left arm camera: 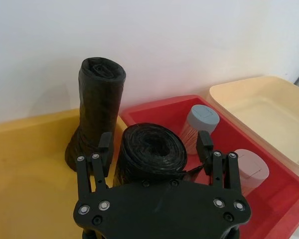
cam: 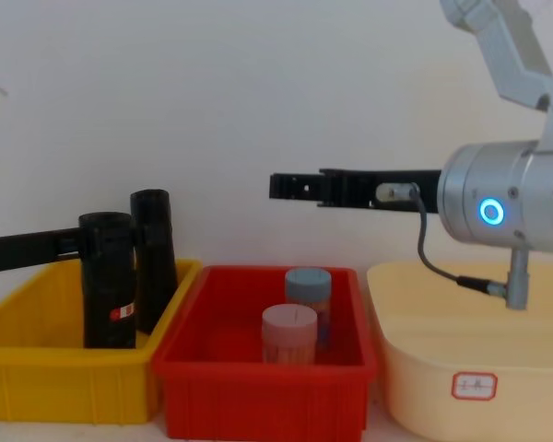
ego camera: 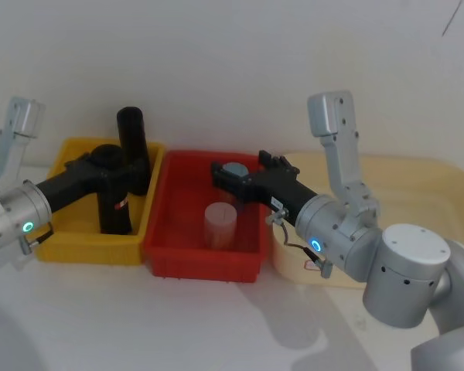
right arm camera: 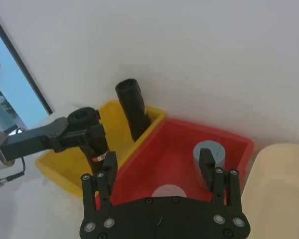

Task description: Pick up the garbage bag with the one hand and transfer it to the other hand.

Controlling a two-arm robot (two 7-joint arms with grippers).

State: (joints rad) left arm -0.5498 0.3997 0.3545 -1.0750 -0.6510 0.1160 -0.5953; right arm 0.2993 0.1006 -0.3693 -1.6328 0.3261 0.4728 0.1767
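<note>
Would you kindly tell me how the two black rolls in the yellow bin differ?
The garbage bag is shorter and thicker; the plain roll behind it is taller and slimmer. The garbage bag carries a red-and-white label; the plain roll shows none. The open jaws of the left gripper flank the garbage bag; the plain roll stands free. Both are black rolls standing in the yellow bin.

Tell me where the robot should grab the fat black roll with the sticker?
Around its upper part, sideways from the robot's left. The garbage bag stands upright in the yellow bin, whose walls block its bottom, with a slimmer roll close behind. The left end effector is open around that part; the right end effector hovers above the red bin.
</note>
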